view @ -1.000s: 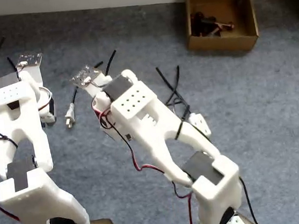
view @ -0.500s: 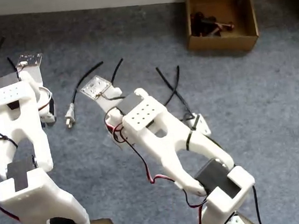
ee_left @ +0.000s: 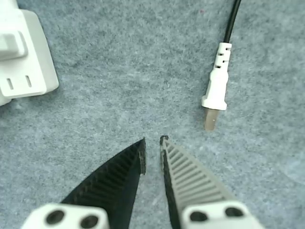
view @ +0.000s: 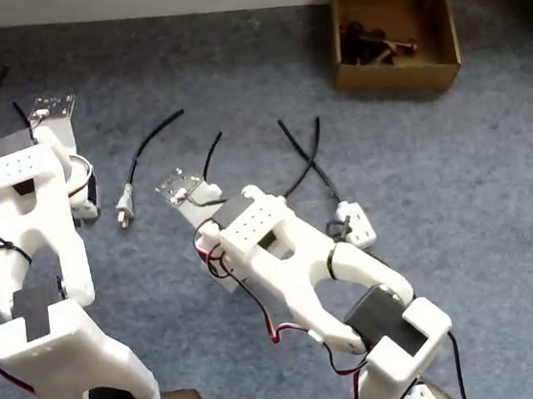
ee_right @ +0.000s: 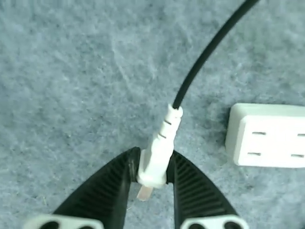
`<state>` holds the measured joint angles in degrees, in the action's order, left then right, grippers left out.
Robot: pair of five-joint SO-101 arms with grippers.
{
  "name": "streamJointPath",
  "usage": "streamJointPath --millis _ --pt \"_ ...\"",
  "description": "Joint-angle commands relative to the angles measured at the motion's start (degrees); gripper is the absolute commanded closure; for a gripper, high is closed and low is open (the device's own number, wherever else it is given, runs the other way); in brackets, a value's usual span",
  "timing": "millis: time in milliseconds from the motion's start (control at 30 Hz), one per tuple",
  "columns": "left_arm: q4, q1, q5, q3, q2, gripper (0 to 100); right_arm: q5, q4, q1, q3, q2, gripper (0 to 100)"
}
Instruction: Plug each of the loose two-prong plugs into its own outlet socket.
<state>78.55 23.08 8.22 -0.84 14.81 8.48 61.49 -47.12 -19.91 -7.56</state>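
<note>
Left end effector [ee_left: 152,141] hangs low over the grey surface [ee_left: 119,57], jaws parted by a narrow slit only, nothing between them. Left outlet block [ee_left: 24,62] lies flat nearby, slots facing up. Free plug [ee_left: 217,90] lies flat on the surface, apart from the tips, its cord trailing away from the arm. Judgement: the plug is light, hard moulded plastic and fairly smooth. Best hold is across the 2 flat sides of the body, behind the prongs, leaving the metal clear. Right end effector [ee_right: 153,155] is closed on the held plug [ee_right: 159,143], pads pinching the wide end of the body. A prong tip pokes out behind the pads, toward the wrist. Black cord [ee_right: 209,47] runs off from the narrow end. Right outlet block [ee_right: 267,136] sits near, not touching the plug, with 2 slot pairs visible. Judgement: the cord is springy and may twist the plug in this short grip. The prongs are not aimed at the slots, so re-aiming looks necessary. The block seems light and may slide when pushed. Cardboard box [view: 392,36] stands well apart, far right.
</note>
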Motion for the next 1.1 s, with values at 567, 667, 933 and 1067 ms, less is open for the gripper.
streamJointPath --millis 567,667,933,1067 --pt "-2.5 0.7 0.0 -2.0 -3.1 94 2.5 -0.9 -2.6 0.5 2.2 89.6" --pt "-2.5 0.7 0.0 -2.1 -3.4 94 2.5 -0.9 -1.8 0.6 2.2 89.6" --pt "-2.5 0.7 0.0 -2.1 -3.5 94 2.5 -3.3 -0.7 0.5 2.2 89.6" --pt "-2.5 0.7 0.0 -2.0 -3.4 94 3.9 -3.3 -0.7 0.7 2.2 89.6"
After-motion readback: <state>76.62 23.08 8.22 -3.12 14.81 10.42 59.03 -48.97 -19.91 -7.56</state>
